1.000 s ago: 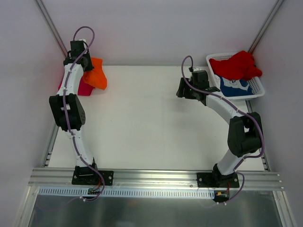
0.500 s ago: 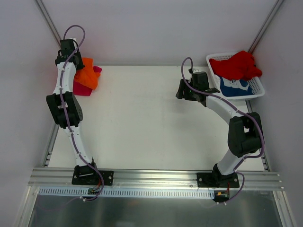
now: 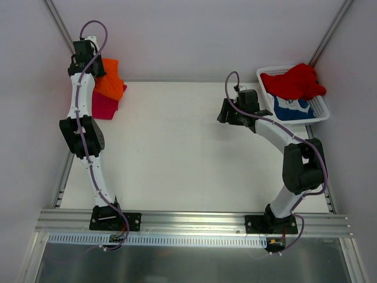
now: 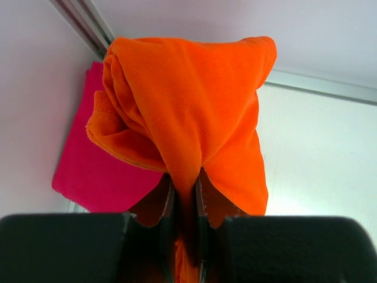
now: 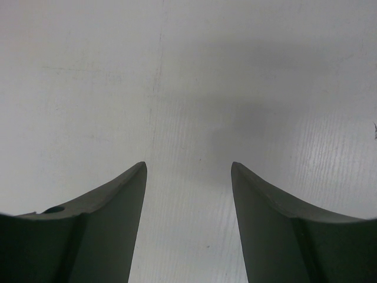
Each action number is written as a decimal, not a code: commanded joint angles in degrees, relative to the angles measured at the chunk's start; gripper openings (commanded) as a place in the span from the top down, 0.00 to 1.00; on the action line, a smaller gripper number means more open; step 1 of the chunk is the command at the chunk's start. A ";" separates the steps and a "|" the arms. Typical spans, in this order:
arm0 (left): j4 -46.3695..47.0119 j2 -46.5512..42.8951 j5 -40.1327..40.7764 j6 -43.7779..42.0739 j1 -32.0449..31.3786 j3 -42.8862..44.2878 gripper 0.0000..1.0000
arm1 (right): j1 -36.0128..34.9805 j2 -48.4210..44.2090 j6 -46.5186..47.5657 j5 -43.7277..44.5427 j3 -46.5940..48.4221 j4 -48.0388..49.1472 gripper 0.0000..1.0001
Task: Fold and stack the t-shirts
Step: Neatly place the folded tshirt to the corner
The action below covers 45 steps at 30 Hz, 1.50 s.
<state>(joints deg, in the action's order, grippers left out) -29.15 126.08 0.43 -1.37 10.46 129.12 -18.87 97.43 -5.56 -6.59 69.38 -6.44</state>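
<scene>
Over the last second the left arm has swung toward the far-left corner, carrying the orange t-shirt (image 4: 188,100) from beside the magenta t-shirt (image 3: 105,107) to above it; the right arm has hardly stirred.

The worktop (image 3: 177,147) is a matte white board, faintly grained in the right wrist view. At its far-right corner sits the basket (image 3: 322,115), white plastic lattice. It holds the red t-shirt (image 3: 294,81), heaped and spilling over the rim, and under it the blue t-shirt (image 3: 293,109) with its white print, crumpled.

The magenta shirt lies as a flat, neat rectangle in the far-left corner, so one looks folded. The orange one is a soft bundle of knit cloth, pinched at a fold and hanging in drapes, seemingly about to be stacked. The red and blue shirts are left to do.

The left hand (image 4: 184,188) is clenched on the orange cloth. The right hand (image 5: 187,168) is released, its fingers spread over bare worktop.
</scene>
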 commanded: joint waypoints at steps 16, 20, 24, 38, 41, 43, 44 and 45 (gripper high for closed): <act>3.74 10.49 1.60 -0.39 7.28 3.25 1.00 | -0.64 -0.57 -1.03 -3.34 1.37 1.87 0.37; 3.92 11.55 2.47 -0.04 8.79 3.16 1.00 | -0.64 -2.06 -1.29 -3.43 0.49 1.78 0.37; 4.62 12.43 2.74 -0.48 9.84 5.34 1.00 | -0.64 -2.42 -1.38 -4.22 -0.04 1.69 0.37; 4.54 15.51 3.00 -0.66 10.81 8.25 0.12 | -1.87 -0.57 -1.82 -5.28 0.66 2.39 0.37; 4.54 14.72 3.26 -0.31 10.72 8.08 0.01 | -2.31 -0.40 -1.91 -5.36 0.84 2.48 0.37; 4.54 13.67 3.18 0.13 10.55 7.73 0.01 | -2.57 -0.22 -2.08 -5.45 0.66 2.75 0.37; 4.62 13.32 3.18 0.22 10.46 7.73 0.01 | -2.66 -0.05 -2.17 -5.54 0.66 2.83 0.37; 4.54 12.44 3.18 0.40 10.20 7.81 0.01 | -2.75 -0.04 -2.26 -5.63 0.58 3.01 0.37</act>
<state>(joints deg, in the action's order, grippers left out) -25.54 141.53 2.31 -1.89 20.69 134.82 -21.06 97.89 -6.94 -11.00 69.38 -5.82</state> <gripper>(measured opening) 0.986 0.628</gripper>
